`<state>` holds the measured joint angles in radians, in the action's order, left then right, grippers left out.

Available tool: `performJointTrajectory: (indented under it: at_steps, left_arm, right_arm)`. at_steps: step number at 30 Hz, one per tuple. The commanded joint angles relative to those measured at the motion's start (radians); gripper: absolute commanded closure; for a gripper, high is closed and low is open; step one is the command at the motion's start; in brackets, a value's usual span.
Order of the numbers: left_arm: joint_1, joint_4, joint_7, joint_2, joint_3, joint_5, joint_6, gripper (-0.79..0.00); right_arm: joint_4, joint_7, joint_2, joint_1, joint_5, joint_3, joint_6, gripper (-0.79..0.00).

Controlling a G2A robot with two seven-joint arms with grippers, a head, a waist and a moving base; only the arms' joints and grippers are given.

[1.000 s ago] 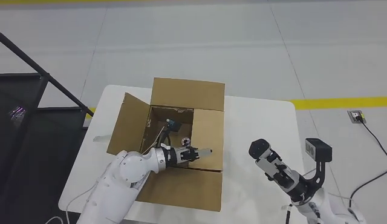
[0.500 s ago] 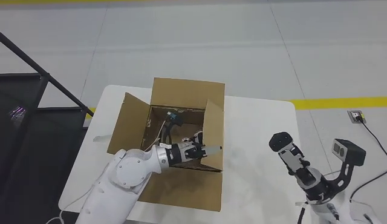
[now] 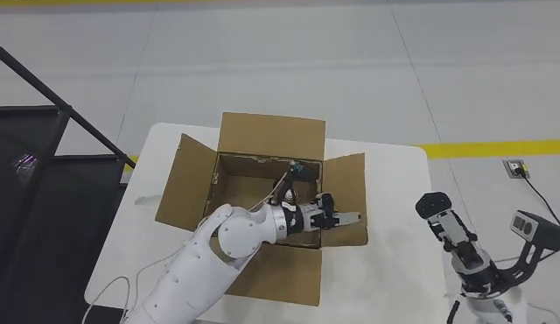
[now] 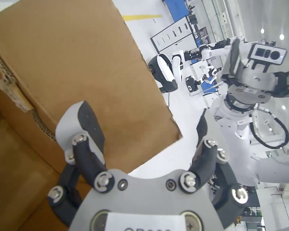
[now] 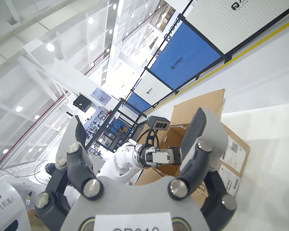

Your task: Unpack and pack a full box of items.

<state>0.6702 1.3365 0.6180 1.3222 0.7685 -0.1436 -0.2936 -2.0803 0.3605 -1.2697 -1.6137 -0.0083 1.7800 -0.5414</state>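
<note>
The box [image 3: 271, 136] sits mid-tabletop [image 3: 394, 171] with its flaps folded out. The left end effector [image 3: 346, 220], wide and empty, is at the right flap [image 3: 346, 179]. The right end effector [image 5: 137, 118], wide and empty, hangs well to the right. Opening looks done; unpacking and repacking remain.

I see a plain brown box [image 3: 271, 136] with white labels [image 5: 231, 147] on my white counter [image 3: 398, 193]; grey floor [image 3: 262, 52] with yellow stripes [image 3: 490, 149]; my left gripper [image 4: 144, 121] is white with black pads [image 4: 88, 118].
</note>
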Motion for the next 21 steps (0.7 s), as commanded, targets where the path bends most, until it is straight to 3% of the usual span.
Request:
performJointTrajectory:
  at_steps: [1,7,11,16,21]
  left_arm:
    - [-0.025,-0.047,-0.004,0.018,-0.037,0.01,0.002,-0.785]
    - [-0.057,-0.108,-0.024,0.051,-0.083,0.019,-0.013,-0.785]
    - [-0.037,-0.058,-0.034,0.042,-0.04,0.008,-0.015,-0.785]
    - [0.066,0.128,-0.031,-0.01,0.11,-0.056,0.003,-0.785]
    - [0.238,0.379,0.019,-0.073,0.348,-0.101,0.033,-0.785]
  right_arm:
    - [0.005,-0.039,-0.001,-0.025,-0.013,0.014,-0.037,-0.785]
    - [-0.034,-0.092,-0.003,-0.076,-0.09,0.043,-0.072,-0.785]
    - [-0.051,-0.086,-0.001,-0.063,-0.113,0.041,-0.064,-0.785]
    - [-0.11,-0.024,0.007,0.006,-0.264,0.016,0.055,-0.785]
    - [-0.159,0.107,0.017,0.144,-0.393,-0.073,0.158,-0.785]
